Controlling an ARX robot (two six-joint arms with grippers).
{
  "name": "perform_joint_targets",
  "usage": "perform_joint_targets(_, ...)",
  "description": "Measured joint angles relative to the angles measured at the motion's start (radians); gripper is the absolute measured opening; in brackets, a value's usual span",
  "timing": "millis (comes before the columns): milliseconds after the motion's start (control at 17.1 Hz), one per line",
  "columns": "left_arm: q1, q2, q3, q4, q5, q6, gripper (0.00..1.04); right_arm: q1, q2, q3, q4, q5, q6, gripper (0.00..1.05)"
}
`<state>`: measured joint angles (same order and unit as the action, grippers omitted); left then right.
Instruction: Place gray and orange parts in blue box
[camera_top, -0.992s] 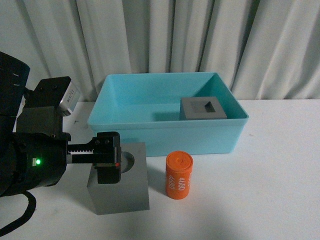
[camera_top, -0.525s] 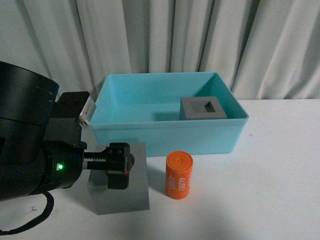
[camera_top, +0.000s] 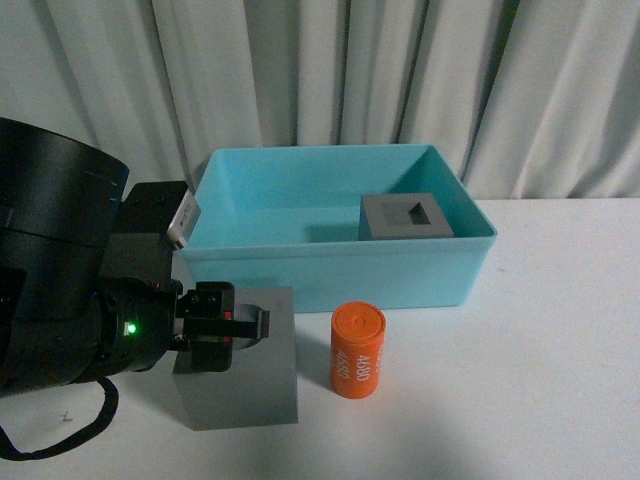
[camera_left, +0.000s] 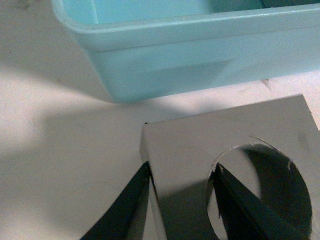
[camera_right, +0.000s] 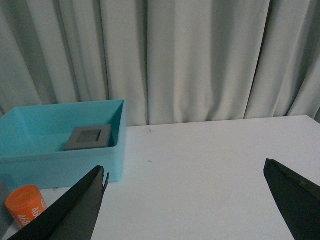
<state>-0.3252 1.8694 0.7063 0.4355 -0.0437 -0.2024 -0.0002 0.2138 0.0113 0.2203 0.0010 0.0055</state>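
Observation:
The gray cube with the round recess (camera_top: 250, 370) stands on the white table in front of the blue box (camera_top: 335, 262). My left gripper (camera_top: 225, 328) is shut on it: one finger sits inside the recess (camera_left: 272, 182), the other against the cube's outer wall. In the left wrist view the same cube (camera_left: 200, 150) fills the lower half, with the gripper (camera_left: 182, 177) pinching its wall. The gray cube with the rectangular recess (camera_top: 406, 216) lies inside the box at its right. The orange cylinder (camera_top: 358, 351) printed "4680" stands upright right of the held cube. My right gripper (camera_right: 185, 175) hangs open above bare table.
White curtains (camera_top: 400, 80) close off the back. The table (camera_top: 540, 380) extends white to the right of the box. In the right wrist view the blue box (camera_right: 60, 150), the cube (camera_right: 89, 137) in it and the orange cylinder (camera_right: 25, 204) show at far left.
My left arm has come lower and farther to the right, and its gripper has closed onto the wall of the cube with the round recess. The cube, cylinder and box stay where they were.

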Motion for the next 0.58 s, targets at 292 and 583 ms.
perform_joint_targets(292,0.039,-0.117,-0.061,-0.083,0.002,-0.006,0.23,0.000,0.000,0.000,0.000,0.000,0.000,0.98)
perform_joint_targets(583,0.126,-0.334,-0.097,-0.231,0.003,-0.051,0.22,0.000,0.000,0.000,0.000,0.000,0.000,0.98)
